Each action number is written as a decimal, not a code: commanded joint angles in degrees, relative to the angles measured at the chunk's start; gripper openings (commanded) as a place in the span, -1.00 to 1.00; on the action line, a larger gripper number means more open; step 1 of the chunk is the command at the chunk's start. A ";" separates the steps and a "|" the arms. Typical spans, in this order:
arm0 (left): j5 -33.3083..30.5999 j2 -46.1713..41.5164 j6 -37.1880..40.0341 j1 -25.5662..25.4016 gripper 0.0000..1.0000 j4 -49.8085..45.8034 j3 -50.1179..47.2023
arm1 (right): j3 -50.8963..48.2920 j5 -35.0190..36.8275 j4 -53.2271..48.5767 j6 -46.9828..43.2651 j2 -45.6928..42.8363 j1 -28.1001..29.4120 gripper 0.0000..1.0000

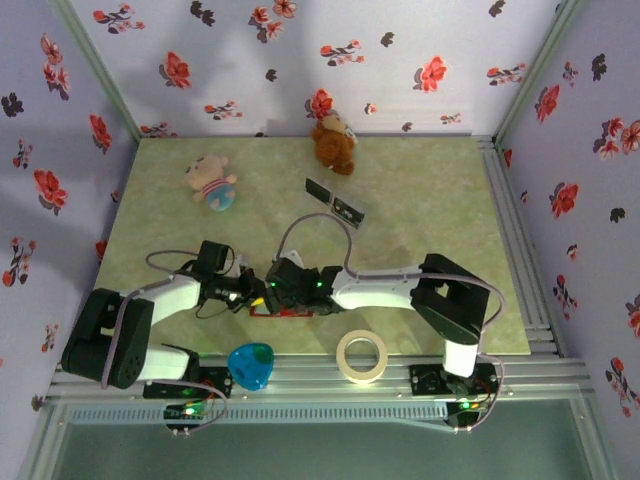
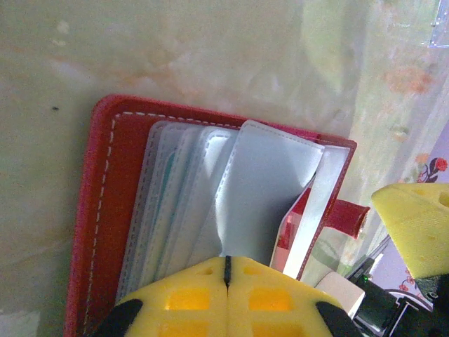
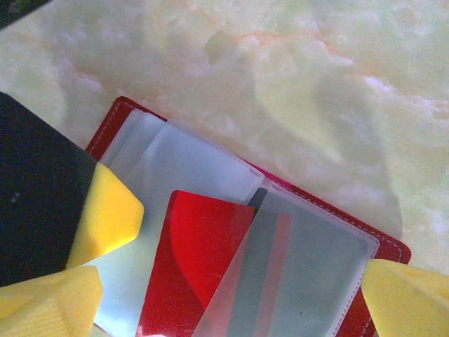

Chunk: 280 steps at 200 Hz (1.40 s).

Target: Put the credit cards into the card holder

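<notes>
We find the card holder (image 1: pixel 285 312) lying open on the tabletop (image 1: pixel 440 220), toward 6 o'clock of it in the top view, where the two arms meet. Its clear sleeves (image 2: pixel 266 189) fan up from the red cover. A red card (image 3: pixel 196 260) rests among them, its 3 o'clock part tucked under one sleeve (a paler stripe shows through the plastic). The right pincer (image 3: pixel 231 295) hangs over that card with its fingers spread wide, one at either side. The left pincer (image 2: pixel 226 270) is pressed together at the sleeves' 6 o'clock edge in its own view; whether it pinches a sleeve we cannot tell.

Two dark cards (image 1: pixel 320 190) lie well apart from the holder, at about 1 o'clock. A blue heart-shaped object (image 1: pixel 250 365) sits near the holder at 7 o'clock and a tape roll (image 1: pixel 361 356) at 4 o'clock. A brown teddy bear (image 1: pixel 333 145) and a pink doll (image 1: pixel 212 183) rest toward the far edge.
</notes>
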 commanded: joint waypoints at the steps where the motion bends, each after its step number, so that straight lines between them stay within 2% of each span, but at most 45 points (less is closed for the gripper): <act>1: -1.28 1.30 -0.04 -0.75 -1.00 -3.71 -1.92 | 2.71 3.90 -3.47 -0.27 3.14 -0.26 0.93; 22: -1.37 1.49 0.16 -0.83 -1.00 -3.70 -1.93 | 4.19 7.12 -4.98 0.80 4.77 -0.42 0.91; 83: -1.11 1.76 0.43 -0.77 -1.00 -3.97 -1.75 | 4.06 8.36 -5.49 3.72 7.43 -1.77 0.86; 280: -1.46 0.27 -0.38 -0.84 -1.00 -3.79 -3.15 | 0.27 12.28 -8.41 11.99 2.71 -3.78 0.81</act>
